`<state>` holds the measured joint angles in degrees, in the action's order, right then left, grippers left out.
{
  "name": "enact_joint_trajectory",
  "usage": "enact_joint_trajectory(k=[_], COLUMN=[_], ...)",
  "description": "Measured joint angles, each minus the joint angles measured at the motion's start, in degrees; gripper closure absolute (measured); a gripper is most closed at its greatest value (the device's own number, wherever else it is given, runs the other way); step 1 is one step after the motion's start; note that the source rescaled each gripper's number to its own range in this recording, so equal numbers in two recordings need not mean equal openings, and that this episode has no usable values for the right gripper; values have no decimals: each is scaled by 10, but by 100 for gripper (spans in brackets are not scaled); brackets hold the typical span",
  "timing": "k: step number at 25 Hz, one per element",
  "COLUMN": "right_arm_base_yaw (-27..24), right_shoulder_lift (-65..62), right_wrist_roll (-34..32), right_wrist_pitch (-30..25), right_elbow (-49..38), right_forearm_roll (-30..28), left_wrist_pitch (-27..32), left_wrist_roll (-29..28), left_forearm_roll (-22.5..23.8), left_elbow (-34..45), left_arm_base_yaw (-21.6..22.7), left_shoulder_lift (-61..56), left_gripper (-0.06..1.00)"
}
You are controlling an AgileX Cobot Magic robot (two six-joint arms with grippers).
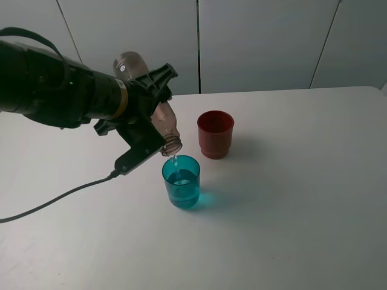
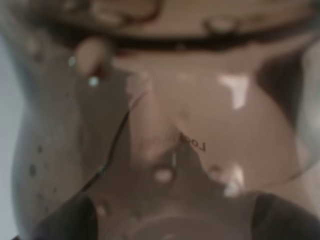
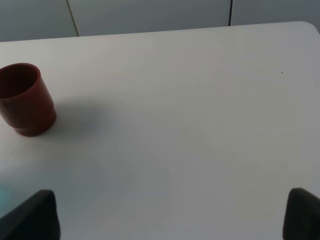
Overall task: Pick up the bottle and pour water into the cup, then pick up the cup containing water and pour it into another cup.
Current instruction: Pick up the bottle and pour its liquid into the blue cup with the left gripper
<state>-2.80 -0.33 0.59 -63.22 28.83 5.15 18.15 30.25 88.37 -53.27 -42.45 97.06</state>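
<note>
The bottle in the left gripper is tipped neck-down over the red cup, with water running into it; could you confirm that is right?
Not quite. The bottle, held in the left gripper, is tipped neck-down over the teal cup, not the red cup, and the water runs into the teal one. The red cup stands apart from it. The exterior high view shows this.

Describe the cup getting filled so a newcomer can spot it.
On the white table, find the tilted bottle held above it. The cup stands right under its neck, nearer the camera than the red cup. It alone is see-through teal, with water inside.
</note>
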Motion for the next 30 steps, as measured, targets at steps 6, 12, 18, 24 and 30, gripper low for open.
enact_joint_trajectory(k=[6,12,18,24,30], right_arm_base_yaw=[0,0,0,0,0], right_shoulder_lift=[0,0,0,0,0], right_wrist_roll=[0,0,0,0,0], right_wrist_pitch=[0,0,0,0,0], right_elbow=[0,0,0,0,0], right_forearm_roll=[0,0,0,0,0], left_wrist_pitch=[2,7,8,3,1], left_wrist_roll=[0,0,0,0,0], left_forearm_roll=[19,38,54,63,78], left_elbow=[0,0,0,0,0], left_arm_base_yaw=[-6,-8,-11,-12,-12], left_shoulder_lift=[0,0,0,0,0], left_gripper=[94,94,94,94,94])
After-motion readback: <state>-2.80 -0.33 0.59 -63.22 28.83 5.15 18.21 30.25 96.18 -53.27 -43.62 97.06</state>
